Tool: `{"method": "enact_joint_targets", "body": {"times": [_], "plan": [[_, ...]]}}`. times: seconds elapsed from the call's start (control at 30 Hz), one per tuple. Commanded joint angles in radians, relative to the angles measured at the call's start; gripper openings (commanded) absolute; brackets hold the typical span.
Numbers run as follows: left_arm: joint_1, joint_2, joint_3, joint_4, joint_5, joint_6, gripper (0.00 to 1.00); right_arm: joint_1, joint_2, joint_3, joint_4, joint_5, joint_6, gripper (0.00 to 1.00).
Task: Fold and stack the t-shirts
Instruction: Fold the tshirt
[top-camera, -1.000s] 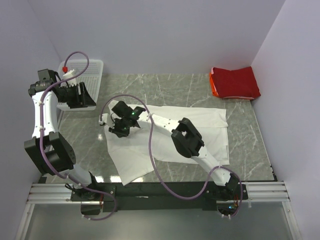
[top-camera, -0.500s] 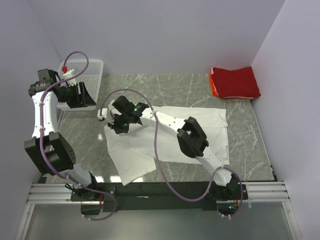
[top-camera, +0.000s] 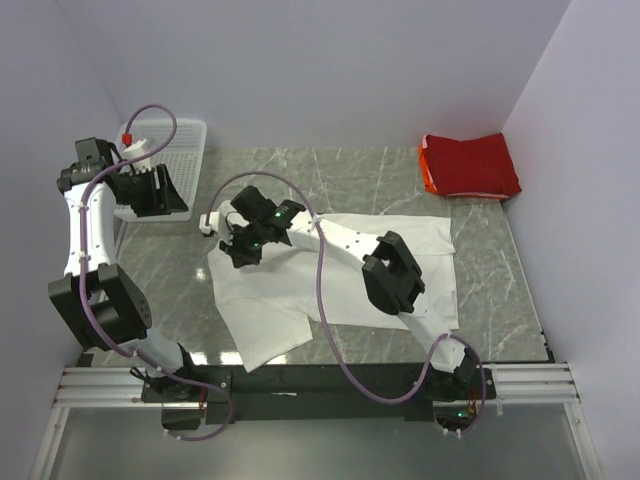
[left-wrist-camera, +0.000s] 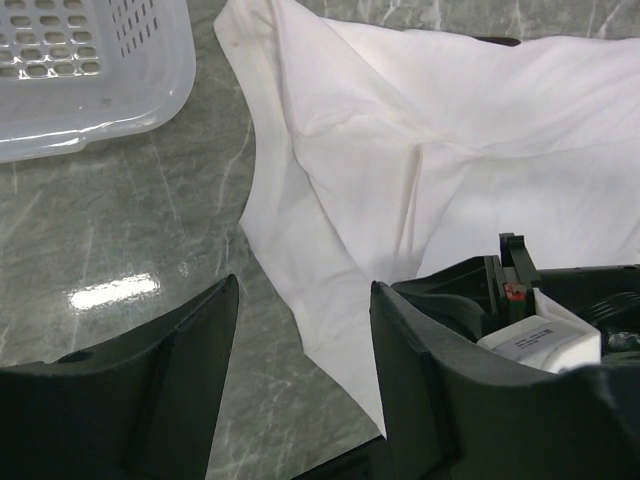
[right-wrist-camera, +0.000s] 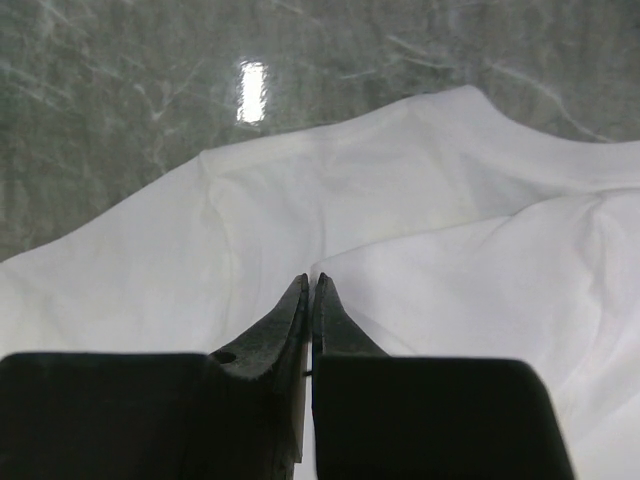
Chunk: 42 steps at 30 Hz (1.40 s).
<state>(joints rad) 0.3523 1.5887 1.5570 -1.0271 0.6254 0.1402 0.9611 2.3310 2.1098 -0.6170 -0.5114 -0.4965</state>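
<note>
No text, label or number can be read anywhere

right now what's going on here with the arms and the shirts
The right tool is shut on a fold edge of the white t-shirt, which lies spread out on the table. The left tool hangs open and empty beside the basket at the far left. The red t-shirt lies folded in the far right corner. The white one is not stacked yet.

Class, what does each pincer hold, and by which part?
The right pincer pinches the white shirt at a fold edge; the left pincer is open, holding nothing.
</note>
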Motion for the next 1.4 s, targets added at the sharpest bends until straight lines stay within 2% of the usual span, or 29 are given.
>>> {"method": "enact_joint_targets", "body": {"times": [0.0,0.5,0.53,0.57,0.67,0.7,0.77,0.87,0.9,0.97,1.0,1.03,1.1,1.2,1.23,1.37], "plan": [[0.004,0.001,-0.008,0.030,-0.018,-0.002,0.61,-0.004,-0.078,-0.025,-0.016,-0.076,-0.023,0.00],[0.004,0.028,-0.014,0.047,-0.061,-0.010,0.60,-0.005,-0.099,-0.111,0.000,-0.130,-0.011,0.00],[0.001,0.031,-0.015,0.048,-0.059,-0.010,0.60,-0.004,-0.093,-0.103,-0.006,-0.130,-0.011,0.05],[-0.003,0.031,-0.015,0.051,-0.064,-0.011,0.60,-0.004,-0.075,-0.079,-0.013,-0.130,-0.010,0.18],[-0.022,0.039,-0.020,0.064,-0.087,-0.007,0.60,-0.008,-0.074,-0.053,-0.041,-0.122,-0.001,0.47],[-0.032,0.040,-0.021,0.067,-0.096,-0.004,0.59,-0.013,-0.087,-0.063,-0.040,-0.121,0.013,0.53],[-0.068,0.051,-0.026,0.085,-0.119,-0.002,0.59,-0.036,-0.149,-0.109,-0.024,-0.127,0.039,0.57],[-0.134,0.080,-0.026,0.099,-0.127,0.021,0.55,-0.126,-0.244,-0.174,-0.024,-0.151,0.108,0.56],[-0.154,0.089,-0.029,0.101,-0.127,0.027,0.55,-0.192,-0.265,-0.189,-0.027,-0.156,0.127,0.54],[-0.206,0.122,-0.040,0.110,-0.109,0.022,0.53,-0.263,-0.315,-0.230,-0.046,-0.162,0.154,0.46],[-0.222,0.146,-0.046,0.119,-0.096,0.004,0.52,-0.344,-0.334,-0.252,-0.053,-0.156,0.176,0.43],[-0.249,0.155,-0.055,0.128,-0.078,-0.004,0.51,-0.378,-0.378,-0.279,-0.050,-0.151,0.187,0.36],[-0.283,0.183,-0.084,0.156,-0.046,-0.025,0.50,-0.453,-0.421,-0.384,-0.035,-0.135,0.205,0.32],[-0.346,0.221,-0.106,0.186,-0.033,-0.043,0.52,-0.565,-0.456,-0.467,-0.084,-0.044,0.165,0.28],[-0.404,0.234,-0.106,0.203,-0.036,-0.048,0.53,-0.615,-0.460,-0.497,-0.092,0.023,0.161,0.27],[-0.481,0.309,-0.089,0.235,-0.059,-0.056,0.54,-0.740,-0.432,-0.540,-0.134,0.146,0.141,0.25]]}}
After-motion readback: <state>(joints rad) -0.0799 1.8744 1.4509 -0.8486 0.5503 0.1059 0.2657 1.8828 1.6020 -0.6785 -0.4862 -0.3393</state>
